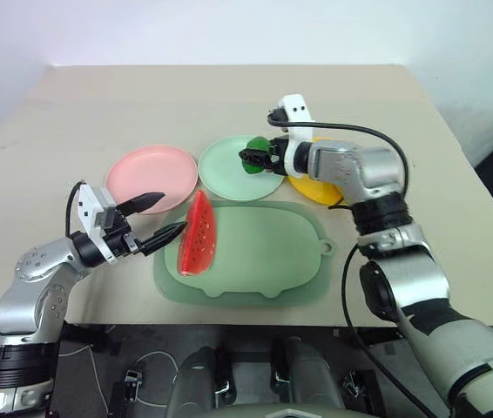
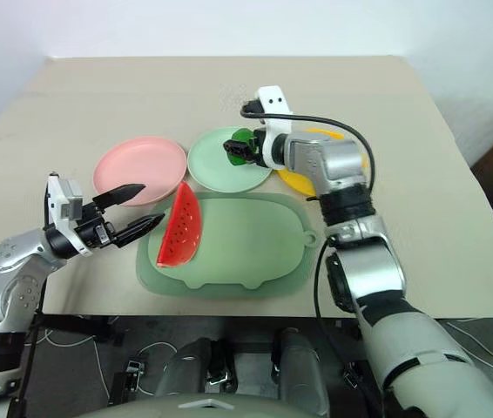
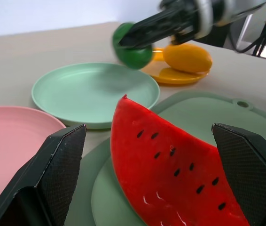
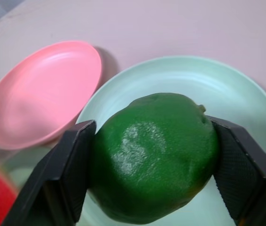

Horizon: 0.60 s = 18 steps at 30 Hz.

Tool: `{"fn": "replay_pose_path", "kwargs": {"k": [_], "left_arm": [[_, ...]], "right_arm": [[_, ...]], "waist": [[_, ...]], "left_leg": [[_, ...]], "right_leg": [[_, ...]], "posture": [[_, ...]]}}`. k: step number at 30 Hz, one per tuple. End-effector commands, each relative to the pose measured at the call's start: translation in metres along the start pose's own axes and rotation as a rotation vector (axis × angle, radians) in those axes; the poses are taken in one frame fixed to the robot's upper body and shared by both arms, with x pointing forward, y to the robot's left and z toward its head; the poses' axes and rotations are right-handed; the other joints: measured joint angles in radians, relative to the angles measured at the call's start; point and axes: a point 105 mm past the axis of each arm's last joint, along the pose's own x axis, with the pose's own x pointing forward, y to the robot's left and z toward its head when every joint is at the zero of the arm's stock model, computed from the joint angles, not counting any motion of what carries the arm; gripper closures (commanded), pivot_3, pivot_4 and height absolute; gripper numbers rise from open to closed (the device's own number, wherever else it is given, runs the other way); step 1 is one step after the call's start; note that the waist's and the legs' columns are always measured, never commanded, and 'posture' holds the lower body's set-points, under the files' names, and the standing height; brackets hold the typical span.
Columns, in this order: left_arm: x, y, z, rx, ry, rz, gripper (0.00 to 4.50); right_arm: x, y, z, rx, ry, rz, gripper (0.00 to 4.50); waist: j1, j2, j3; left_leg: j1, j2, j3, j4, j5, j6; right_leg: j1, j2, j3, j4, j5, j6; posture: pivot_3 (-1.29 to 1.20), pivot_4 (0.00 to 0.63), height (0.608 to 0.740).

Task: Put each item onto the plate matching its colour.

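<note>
green fruit (image 4: 154,155) clamped in my right pincer (image 1: 258,157), hanging over mint plate (image 1: 229,170) upper centre | lower it to the plate's middle, then release gently | left pincer (image 1: 158,218) gaping beside watermelon wedge (image 1: 198,235) on mat

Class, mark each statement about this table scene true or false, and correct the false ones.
1. The right gripper holds the green fruit above the green plate. True.
2. The watermelon lies on the pink plate. False: it rests on the mat.
3. The yellow fruit sits on the yellow plate. True.
4. The left gripper grips the watermelon. False: its fingers are open, with the watermelon between them, ungripped.
</note>
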Motion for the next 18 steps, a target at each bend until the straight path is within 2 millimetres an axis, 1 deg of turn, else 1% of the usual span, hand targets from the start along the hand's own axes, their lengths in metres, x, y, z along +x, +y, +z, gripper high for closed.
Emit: {"fn": "replay_pose_path", "kwargs": {"k": [1, 3, 5, 7, 8, 9, 11, 14, 16, 18], "left_arm": [[-0.005, 0.002, 0.014, 0.049, -0.028, 0.007, 0.00], [-0.006, 0.004, 0.015, 0.053, -0.027, 0.017, 0.00], [-0.007, 0.005, 0.016, 0.056, -0.027, 0.019, 0.00], [-0.006, 0.005, 0.017, 0.058, -0.032, 0.017, 0.00], [-0.006, 0.006, 0.018, 0.060, -0.034, 0.018, 0.00], [-0.006, 0.006, 0.019, 0.062, -0.036, 0.018, 0.00], [-0.005, 0.006, 0.019, 0.063, -0.037, 0.016, 0.00], [-0.004, 0.005, 0.018, 0.061, -0.036, 0.012, 0.00], [-0.002, 0.006, 0.018, 0.062, -0.036, 0.007, 0.00], [-0.001, 0.008, 0.018, 0.059, -0.039, 0.005, 0.00]], "right_arm": [[0.012, -0.003, 0.004, -0.027, -0.025, -0.036, 1.21], [0.021, 0.000, -0.006, -0.002, 0.009, -0.039, 1.21], [0.026, 0.004, -0.009, 0.013, 0.016, -0.025, 1.21], [0.028, 0.005, -0.008, 0.028, 0.008, -0.031, 0.47], [0.028, 0.004, -0.005, 0.026, 0.003, -0.036, 0.18], [0.028, 0.004, -0.004, 0.023, -0.001, -0.040, 0.05], [0.026, 0.006, 0.004, 0.026, -0.021, -0.016, 0.05], [0.020, 0.002, 0.013, -0.012, -0.039, -0.022, 0.05], [0.012, 0.003, 0.027, -0.022, -0.078, 0.015, 0.05], [0.003, 0.007, 0.036, -0.027, -0.105, 0.050, 0.05]], "waist": [[-0.001, 0.000, 0.000], [-0.002, 0.000, 0.000], [-0.005, 0.000, 0.000], [-0.010, 0.000, 0.000], [-0.013, 0.000, 0.000], [-0.013, 0.000, 0.000], [-0.014, 0.000, 0.000], [-0.015, 0.000, 0.000], [-0.014, 0.000, 0.000], [-0.013, 0.000, 0.000]], "left_leg": [[0.000, 0.000, 0.000, 0.000, 0.000, 0.000], [0.000, 0.000, 0.000, 0.000, 0.000, 0.000], [0.000, 0.000, 0.000, 0.000, 0.000, 0.000], [0.000, 0.000, 0.000, 0.000, 0.000, 0.000], [0.000, 0.000, 0.000, 0.000, 0.000, 0.000], [0.000, 0.000, 0.000, 0.000, 0.000, 0.000], [0.000, 0.000, 0.000, 0.000, 0.000, 0.000], [0.000, 0.000, 0.000, 0.000, 0.001, 0.000], [0.000, 0.000, -0.001, 0.000, 0.001, 0.000], [0.000, 0.000, -0.001, 0.000, 0.001, 0.000]], "right_leg": [[0.000, 0.000, 0.000, 0.000, 0.000, 0.000], [0.000, 0.000, 0.000, 0.000, 0.000, 0.000], [0.000, 0.000, 0.000, 0.000, 0.000, 0.000], [0.000, -0.001, 0.000, 0.001, 0.000, 0.000], [0.000, -0.001, 0.000, 0.001, 0.000, 0.000], [0.000, -0.001, 0.000, 0.001, 0.000, 0.000], [0.000, -0.001, 0.000, 0.001, 0.000, 0.000], [0.000, -0.001, 0.000, 0.001, 0.000, 0.000], [0.000, -0.001, 0.000, 0.001, 0.000, 0.000], [0.000, -0.001, 0.000, 0.002, 0.000, 0.000]], "posture": [[0.00, 0.150, 0.696], [0.00, 0.150, 0.696], [0.00, 0.150, 0.696], [0.00, 0.150, 0.696], [0.00, 0.150, 0.696], [0.00, 0.150, 0.696], [0.00, 0.150, 0.696], [0.00, 0.150, 0.696], [0.00, 0.150, 0.696], [0.00, 0.150, 0.696]]}}
